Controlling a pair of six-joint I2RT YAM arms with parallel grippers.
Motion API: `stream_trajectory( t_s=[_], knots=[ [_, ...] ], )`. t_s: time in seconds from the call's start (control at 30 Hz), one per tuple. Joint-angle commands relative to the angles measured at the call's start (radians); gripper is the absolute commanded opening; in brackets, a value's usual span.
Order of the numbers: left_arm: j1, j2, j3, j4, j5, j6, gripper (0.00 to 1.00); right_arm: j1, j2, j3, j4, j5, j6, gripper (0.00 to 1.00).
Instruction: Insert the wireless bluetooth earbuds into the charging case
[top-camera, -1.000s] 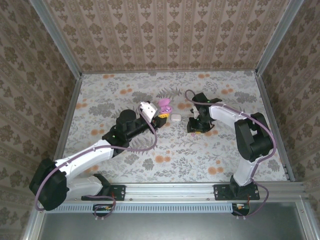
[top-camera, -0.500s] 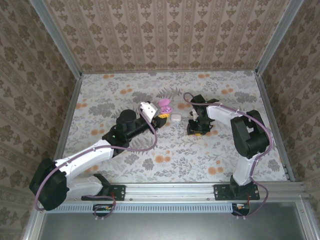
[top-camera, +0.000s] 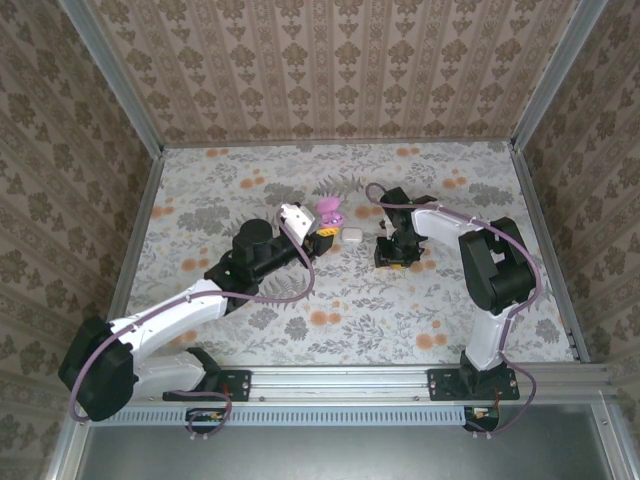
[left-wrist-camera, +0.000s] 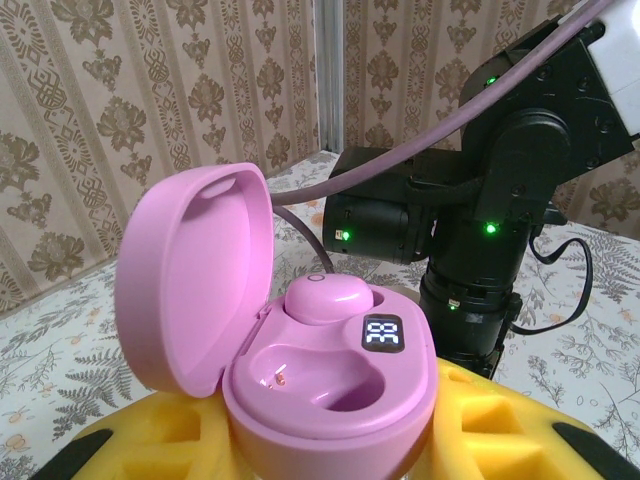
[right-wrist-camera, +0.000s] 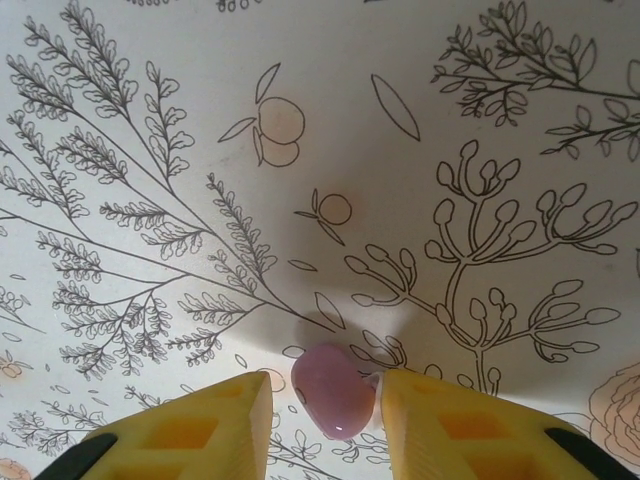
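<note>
My left gripper is shut on the pink charging case, which sits between its yellow fingers. The lid is open to the left. One pink earbud sits in the rear slot, and the front slot is empty. In the top view the case is held mid-table. My right gripper is down at the table with its jaws open around a second pink earbud. The right finger touches it; a small gap remains at the left finger.
A small white case lies on the floral tablecloth between the two grippers. The right arm stands close behind the pink case. Patterned walls and metal rails enclose the table.
The right arm's elbow has swung slightly inward while its gripper stays low over the pink earbud. The left arm and the case have not moved.
</note>
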Motion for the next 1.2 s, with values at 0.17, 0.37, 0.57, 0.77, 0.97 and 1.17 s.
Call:
stream_trajectory(
  t_s=[0.17,0.37,0.57,0.77,0.97,1.17],
  knots=[
    [0.009,-0.003,0.004,0.013,-0.002,0.012,0.29,0.008,0.026,0.021,-0.035,0.039,-0.013,0.34],
    [0.01,-0.004,0.006,0.014,-0.002,0.012,0.3,0.009,0.035,0.032,-0.034,0.037,-0.022,0.31],
    [0.01,-0.003,0.006,0.014,0.0,0.01,0.29,0.01,0.041,0.044,-0.037,0.031,-0.027,0.26],
    [0.01,-0.006,0.005,0.014,0.0,0.007,0.3,0.012,0.052,0.054,-0.04,0.031,-0.03,0.26],
    [0.011,-0.008,0.003,0.015,0.0,0.004,0.3,0.014,0.06,0.064,-0.039,0.031,-0.033,0.26],
    [0.013,-0.009,0.005,0.015,0.004,0.004,0.3,0.013,0.075,0.073,-0.041,0.029,-0.035,0.27]
  ],
)
